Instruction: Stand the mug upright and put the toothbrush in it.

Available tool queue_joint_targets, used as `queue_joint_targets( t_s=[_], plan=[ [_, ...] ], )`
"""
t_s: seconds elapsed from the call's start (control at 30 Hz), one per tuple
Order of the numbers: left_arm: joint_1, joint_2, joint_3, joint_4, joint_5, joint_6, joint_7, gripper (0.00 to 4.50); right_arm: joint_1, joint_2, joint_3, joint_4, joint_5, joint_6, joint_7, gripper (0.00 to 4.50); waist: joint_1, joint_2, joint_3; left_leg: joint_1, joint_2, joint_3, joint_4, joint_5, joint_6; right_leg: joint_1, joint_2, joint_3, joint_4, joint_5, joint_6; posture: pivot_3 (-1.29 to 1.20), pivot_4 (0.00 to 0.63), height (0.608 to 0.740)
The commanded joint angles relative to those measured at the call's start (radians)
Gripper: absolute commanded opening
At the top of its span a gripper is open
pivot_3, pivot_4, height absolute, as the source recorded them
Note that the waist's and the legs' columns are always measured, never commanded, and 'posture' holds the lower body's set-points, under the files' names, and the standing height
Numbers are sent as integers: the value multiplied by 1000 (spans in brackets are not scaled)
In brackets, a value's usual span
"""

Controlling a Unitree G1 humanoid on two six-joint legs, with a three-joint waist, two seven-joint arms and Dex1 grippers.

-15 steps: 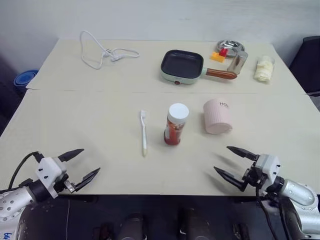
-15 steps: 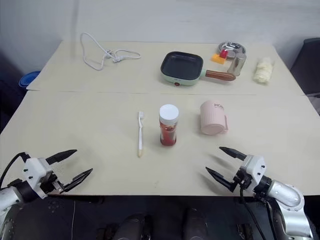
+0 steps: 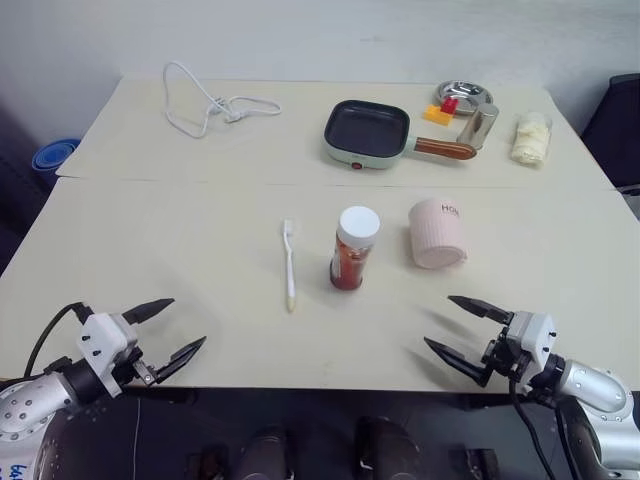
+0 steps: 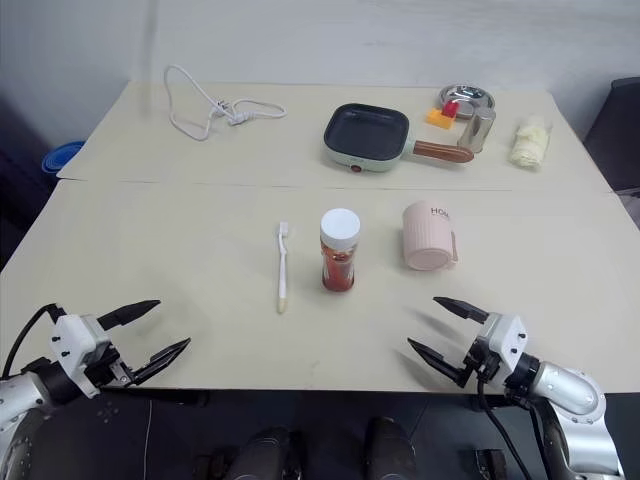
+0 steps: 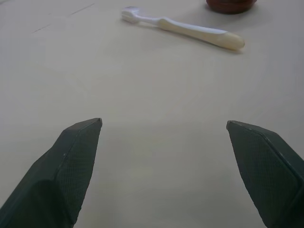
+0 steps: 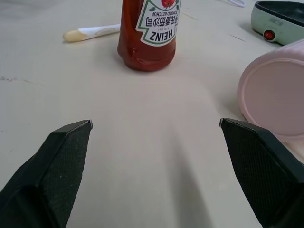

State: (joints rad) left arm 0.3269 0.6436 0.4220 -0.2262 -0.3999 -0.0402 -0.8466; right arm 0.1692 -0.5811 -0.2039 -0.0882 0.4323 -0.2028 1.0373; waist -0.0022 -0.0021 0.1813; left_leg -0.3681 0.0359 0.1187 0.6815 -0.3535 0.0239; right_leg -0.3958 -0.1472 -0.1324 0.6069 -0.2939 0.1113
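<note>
Currently my right gripper (image 3: pixel 468 338) and left gripper (image 3: pixel 165 331) hover spread and empty at the desk's (image 3: pixel 150 230) near edge, so I should grasp the mug (image 3: pixel 436 233), lying mid-desk beside the ketchup bottle, across its ribbed sides.

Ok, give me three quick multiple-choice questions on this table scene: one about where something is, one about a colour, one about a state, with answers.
1. What stands between the toothbrush and the mug?
A. a ketchup bottle
B. a steel cup
C. a coiled cable

2. What colour is the mug?
A. blue
B. pale pink
C. green

3. How is the mug now?
A. upright
B. held in the right tool
C. lying on its side

Answers: 1 A, the ketchup bottle stands between them on the table. 2 B, its ribbed side is pale pink. 3 C, its flat base faces the open right tool.
</note>
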Motion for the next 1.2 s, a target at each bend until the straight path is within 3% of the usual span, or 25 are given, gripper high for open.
queue_joint_targets(
  t_s=[0.03, 0.3, 0.43, 0.6, 0.77, 1.07, 1.2],
  plan=[
    [-7, -4, 7, -29, -22, -4, -2, 4453, 5, 8, -6, -17, 17, -29, 8, 4500, 0, 0, 0, 0, 0, 0, 0, 0, 0, 0, 0, 0, 0, 0, 0, 0, 150, 740],
    [-29, -9, 2, -32, -46, 29, 6, 4453, 6, 18, 17, -27, 14, -34, 12, 4500, 0, 0, 0, 0, 0, 0, 0, 0, 0, 0, 1, 0, 1, 0, 0, 0, 150, 740],
    [-38, 12, -16, -41, -71, 69, -30, 4453, -11, 36, 60, -129, 24, 22, -31, 4500, 0, 0, 0, 0, -1, 0, 0, 0, 0, 0, 0, 0, 2, 0, 0, 0, 150, 740],
    [-85, 36, -51, -83, -134, 157, -68, 4453, -88, 61, 152, -343, -66, 318, -290, 4500, -1, 0, 0, 0, 0, 0, 0, 1, -1, -1, 0, 0, 4, 0, 0, 0, 150, 740],
    [-119, 32, -89, -143, -169, 214, -77, 4453, -236, 194, 261, -384, -65, 538, -482, 4500, -2, 0, 0, -1, 1, -1, 1, 1, -2, -2, 0, 1, 5, 0, -1, 0, 150, 740],
    [-85, 75, -46, -202, -215, 297, -104, 4453, -382, 410, 443, -307, -172, 645, -661, 4500, -15, 0, 0, -3, 0, 1, 1, 2, -2, -4, 4, 1, 6, -1, -1, 0, 150, 740],
    [-86, 84, -39, -209, -217, 311, -102, 4453, -417, 457, 459, -227, -255, 664, -751, 4500, -23, 0, 0, -3, 0, 1, 1, 2, -1, -4, 4, 1, 7, -1, -1, 0, 150, 740]
  ],
)
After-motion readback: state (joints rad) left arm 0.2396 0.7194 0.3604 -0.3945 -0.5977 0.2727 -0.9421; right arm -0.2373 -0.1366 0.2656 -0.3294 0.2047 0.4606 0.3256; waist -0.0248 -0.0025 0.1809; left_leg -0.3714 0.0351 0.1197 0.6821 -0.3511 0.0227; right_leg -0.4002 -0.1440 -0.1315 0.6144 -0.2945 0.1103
